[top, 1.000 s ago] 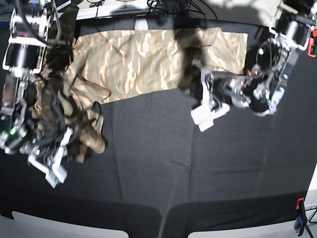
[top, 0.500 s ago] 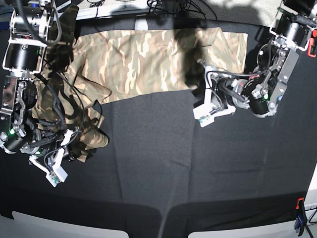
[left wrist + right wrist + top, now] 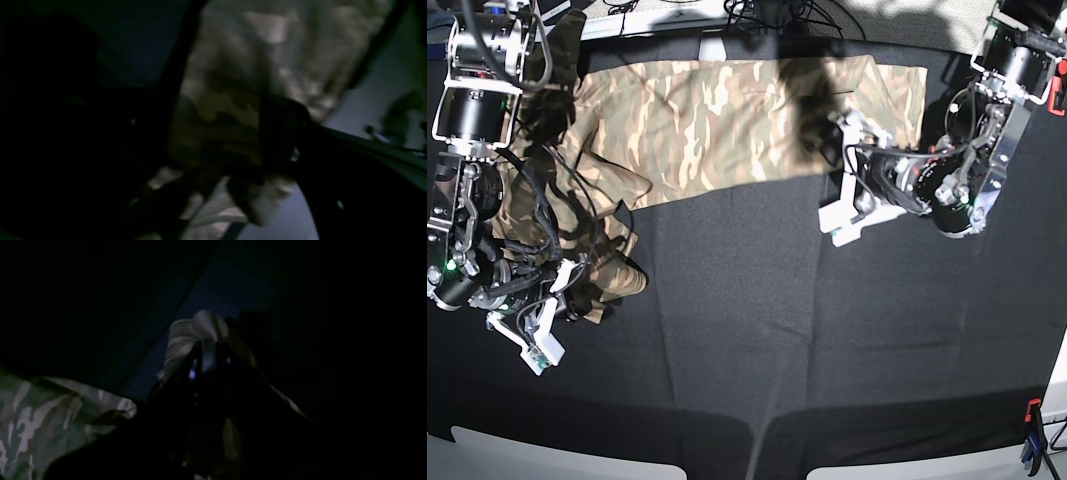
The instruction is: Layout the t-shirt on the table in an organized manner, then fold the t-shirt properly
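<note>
Base view shows the t-shirt [image 3: 727, 115] spread along the far side of the table [image 3: 757, 340], one end bunched near the right gripper [image 3: 562, 290], whose jaws are clamped on that fabric. The left gripper [image 3: 852, 180] hangs at the hem, jaws apart. Laying-out looks underway; next, I'd guess, pull the bunched end flat.

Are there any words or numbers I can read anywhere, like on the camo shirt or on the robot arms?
None can be read.
The t-shirt: only camouflage streaks, no print or label showing.
The left gripper and right gripper: no readable marks.
The table: plain black cloth.
Both wrist views are too dark and blurred for any lettering.
</note>
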Robot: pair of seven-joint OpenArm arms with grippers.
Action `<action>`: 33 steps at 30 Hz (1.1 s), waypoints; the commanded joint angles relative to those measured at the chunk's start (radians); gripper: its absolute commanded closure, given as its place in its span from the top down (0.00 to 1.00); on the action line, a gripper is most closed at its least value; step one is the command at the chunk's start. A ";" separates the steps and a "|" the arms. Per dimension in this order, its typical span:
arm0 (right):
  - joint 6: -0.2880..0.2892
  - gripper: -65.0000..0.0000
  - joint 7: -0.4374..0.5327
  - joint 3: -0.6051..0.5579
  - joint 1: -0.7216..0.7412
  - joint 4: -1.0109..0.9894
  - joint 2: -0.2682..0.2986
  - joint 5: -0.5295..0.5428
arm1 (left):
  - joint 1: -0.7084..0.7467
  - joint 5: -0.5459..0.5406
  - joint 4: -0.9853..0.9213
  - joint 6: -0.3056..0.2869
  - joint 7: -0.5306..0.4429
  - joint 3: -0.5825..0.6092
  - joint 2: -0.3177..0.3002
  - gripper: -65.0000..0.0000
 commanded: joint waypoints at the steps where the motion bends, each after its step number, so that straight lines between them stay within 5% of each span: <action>1: 0.005 0.00 0.019 0.006 0.027 0.015 0.013 0.012 | -0.022 -0.055 0.015 -0.011 -0.004 -0.006 -0.005 0.63; 7: 0.005 0.00 0.019 0.006 0.027 0.015 0.013 0.012 | -0.028 -0.147 0.015 -0.043 -0.007 -0.006 -0.005 0.61; 13: 0.005 0.00 0.019 0.006 0.027 0.015 0.014 0.012 | -0.027 -0.143 0.015 -0.043 -0.007 -0.006 -0.005 0.32; 20: 0.005 0.00 0.019 0.006 0.027 0.015 0.013 0.012 | -0.027 0.035 0.015 -0.043 -0.073 -0.006 -0.005 0.32; 27: 0.005 0.00 0.020 0.006 0.027 0.015 0.014 0.012 | -0.020 0.037 0.015 -0.042 -0.072 -0.006 -0.005 0.30; 31: 0.005 0.00 0.020 0.006 0.027 0.015 0.013 0.012 | -0.021 0.037 0.015 -0.042 -0.078 -0.006 -0.005 0.02; 33: 0.005 0.00 0.020 0.006 0.027 0.015 0.013 0.011 | -0.022 0.038 0.015 -0.043 -0.090 -0.006 -0.005 0.00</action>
